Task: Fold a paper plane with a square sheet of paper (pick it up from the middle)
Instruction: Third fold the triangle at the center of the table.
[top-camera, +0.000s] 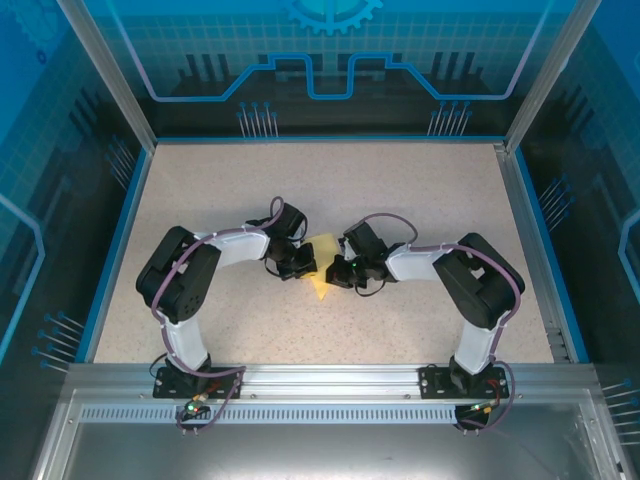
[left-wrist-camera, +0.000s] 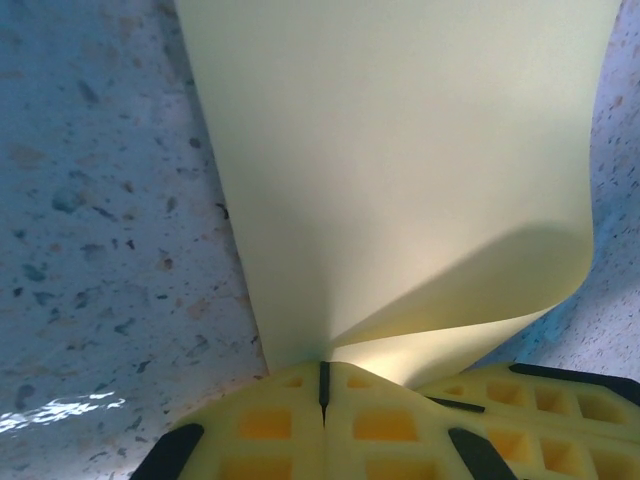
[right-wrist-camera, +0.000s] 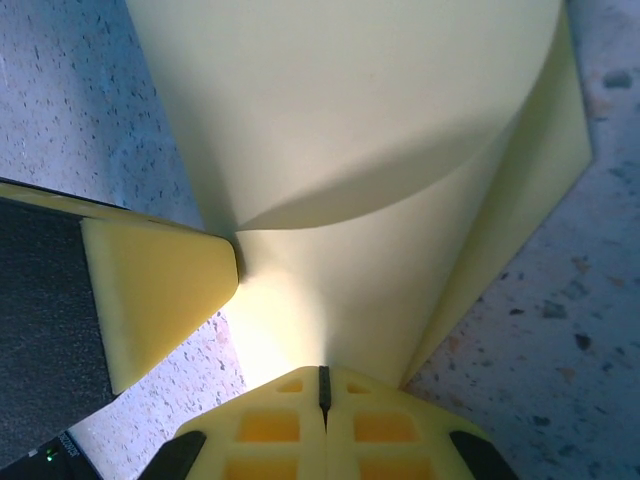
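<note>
Left tool (left-wrist-camera: 323, 380), right tool (right-wrist-camera: 323, 385) tight on paper (left-wrist-camera: 400, 150)

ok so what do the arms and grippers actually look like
Both the left arm and right arm have white links between bulky black joint housings, with a mauve cable looping along each and a black base plate. The left gripper and right gripper have yellow fingers moulded with a grid of square pockets and black inserts at the sides.

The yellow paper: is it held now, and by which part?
Yes. Both grippers pinch the yellow paper from opposite sides: the left gripper and the right gripper are each shut on a curled-over edge of it.
</note>
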